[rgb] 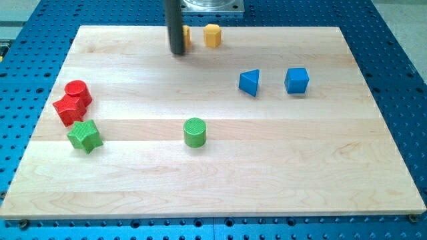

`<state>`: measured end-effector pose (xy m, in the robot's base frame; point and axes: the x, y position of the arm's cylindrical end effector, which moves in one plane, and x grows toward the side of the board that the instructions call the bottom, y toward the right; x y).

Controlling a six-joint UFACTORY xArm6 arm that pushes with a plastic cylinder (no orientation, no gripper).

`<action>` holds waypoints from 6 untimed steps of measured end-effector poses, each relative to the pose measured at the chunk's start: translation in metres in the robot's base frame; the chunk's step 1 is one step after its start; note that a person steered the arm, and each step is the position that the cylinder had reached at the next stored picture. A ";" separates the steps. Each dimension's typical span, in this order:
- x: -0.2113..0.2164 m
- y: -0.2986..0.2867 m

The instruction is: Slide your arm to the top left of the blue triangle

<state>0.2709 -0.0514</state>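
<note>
The blue triangle [249, 82] lies on the wooden board [213, 173] right of centre, in the upper half. My tip [178, 52] is near the view's top, well to the upper left of the blue triangle. It stands just left of a yellow block [186, 35] that the rod partly hides. The tip touches no blue block.
A blue cube [297, 81] sits right of the triangle. A yellow hexagon block [212, 35] is at the top. A green cylinder [195, 132] is at centre. A red cylinder [78, 91], a red star [69, 109] and a green star [85, 136] cluster at the left edge.
</note>
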 end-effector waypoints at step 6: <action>0.054 0.088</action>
